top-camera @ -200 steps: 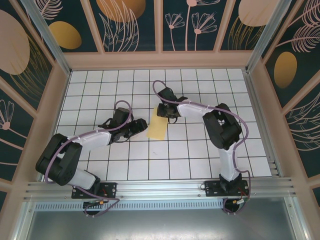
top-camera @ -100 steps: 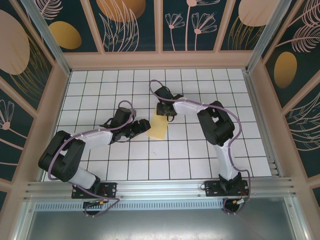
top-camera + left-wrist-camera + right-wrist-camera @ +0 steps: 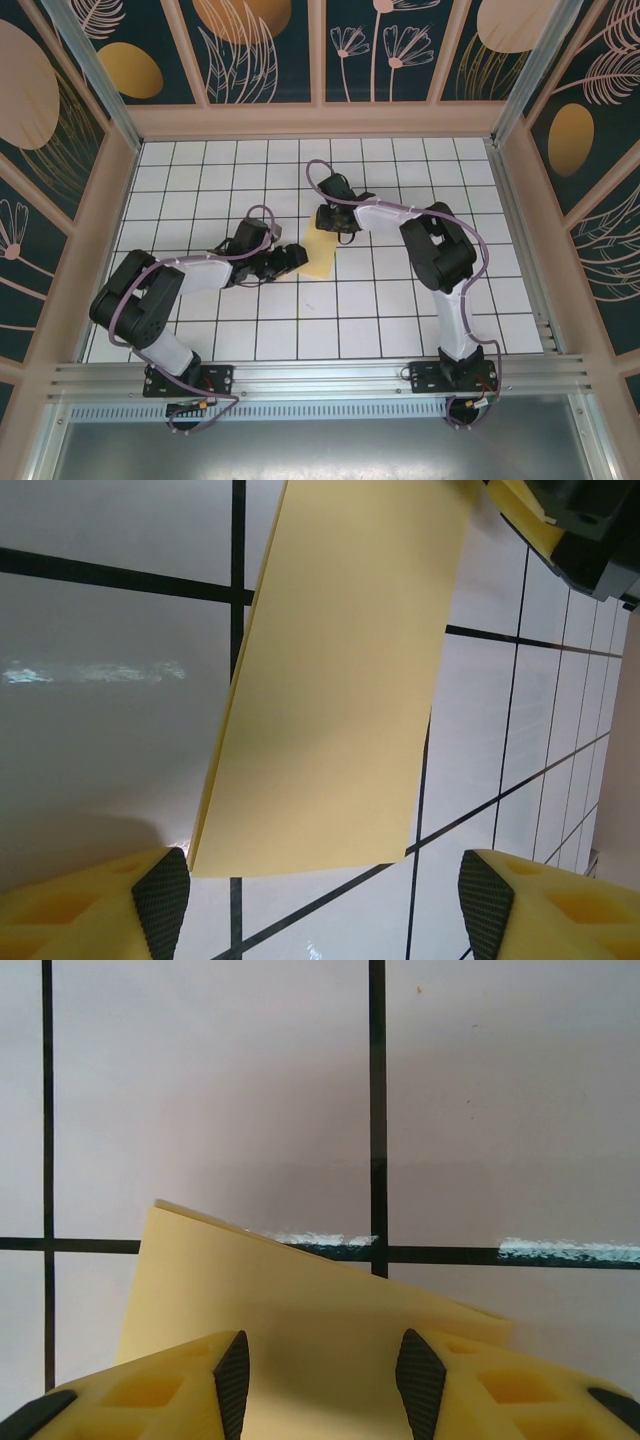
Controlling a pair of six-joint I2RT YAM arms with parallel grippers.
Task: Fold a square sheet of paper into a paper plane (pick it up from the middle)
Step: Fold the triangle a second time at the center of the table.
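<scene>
Lying near the middle of the white gridded surface [image 3: 400, 300], the square sheet of paper [image 3: 320, 256] appears in the top view as a narrow yellow rectangle rather than a square, so I judge it already folded in half. Its long axis runs from the far side toward the arm bases, slightly tilted. The left claw [image 3: 293, 260] sits just beside the sheet's left long edge, toward the near end. In its wrist view the two yellow fingers [image 3: 150, 910] stand wide apart and hold nothing, and the sheet's [image 3: 340, 680] short near edge lies straight ahead between them. The right claw [image 3: 330, 226] is at the sheet's far short end. Its wrist view shows the pads [image 3: 232, 1380] parted with yellow paper [image 3: 300, 1300] filling the gap beneath them, so it is not clamped on the sheet. Whether the tips press the paper down I cannot tell. One far corner seems to ride slightly off the surface. Both arms are at the sheet, the right at its end and the left at its flank, so the next fold likely depends on the left claw catching that long edge while the right steadies the end. No brand, label or writing can be read.
</scene>
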